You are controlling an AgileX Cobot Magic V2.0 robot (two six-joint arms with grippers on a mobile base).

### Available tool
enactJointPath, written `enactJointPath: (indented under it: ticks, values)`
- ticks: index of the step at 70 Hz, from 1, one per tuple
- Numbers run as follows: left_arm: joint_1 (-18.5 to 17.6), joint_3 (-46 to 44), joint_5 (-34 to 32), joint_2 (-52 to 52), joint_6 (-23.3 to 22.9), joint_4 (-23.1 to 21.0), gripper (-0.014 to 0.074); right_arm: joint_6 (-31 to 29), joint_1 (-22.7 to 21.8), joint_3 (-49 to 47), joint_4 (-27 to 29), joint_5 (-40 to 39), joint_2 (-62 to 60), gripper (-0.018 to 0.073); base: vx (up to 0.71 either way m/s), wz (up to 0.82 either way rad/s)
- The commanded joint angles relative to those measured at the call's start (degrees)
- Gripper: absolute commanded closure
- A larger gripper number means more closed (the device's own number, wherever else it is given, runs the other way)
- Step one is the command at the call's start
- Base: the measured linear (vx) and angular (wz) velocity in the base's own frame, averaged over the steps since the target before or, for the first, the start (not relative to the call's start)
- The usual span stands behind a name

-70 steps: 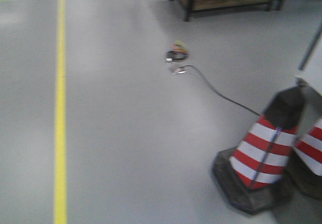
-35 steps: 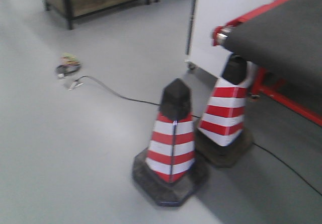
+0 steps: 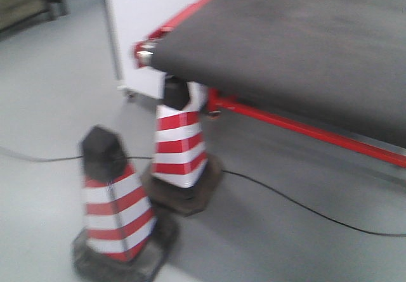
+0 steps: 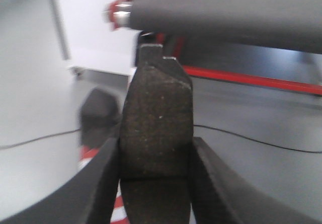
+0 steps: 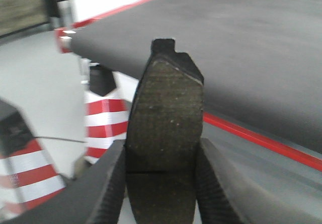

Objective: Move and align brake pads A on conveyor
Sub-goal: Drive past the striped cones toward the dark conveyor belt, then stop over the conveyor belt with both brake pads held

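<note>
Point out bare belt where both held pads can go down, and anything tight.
Conveyor belt is bare everywhere in view, from the end roller and red frame edge inward. Crowded only on the floor: far cone under the roller end, near cone beside it, cable trailing past.

Soft, even indoor light throws faint shadows under the cones (image 3: 181, 149). Motion blur smears the front view; in the wrist views the left brake pad (image 4: 156, 123) and right brake pad (image 5: 163, 118) look sharpest, backgrounds soft.
</note>
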Motion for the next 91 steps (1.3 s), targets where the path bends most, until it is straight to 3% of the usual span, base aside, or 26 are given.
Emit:
enactJointPath:
  ticks: [1,45,91]
  values:
    - [-0.1,-1.8,-5.5,0.3,-0.2,-0.6,0.0602,-0.4,-0.4,-1.9,-0.2,-5.5,0.6,0.0569,0.15,-0.76]
    - [-0.1,-1.8,-5.5,0.3,-0.2,-0.6,0.0602,-0.4,-0.4,-1.9,-0.2,-5.5,0.6,0.0569,0.11,-0.71]
    - [-0.1,-1.8,-5.5,0.3,-0.2,-0.6,0.0602,-0.4,-0.4,-1.9,-0.2,-5.5,0.6,0.0569,0.11,-0.08]
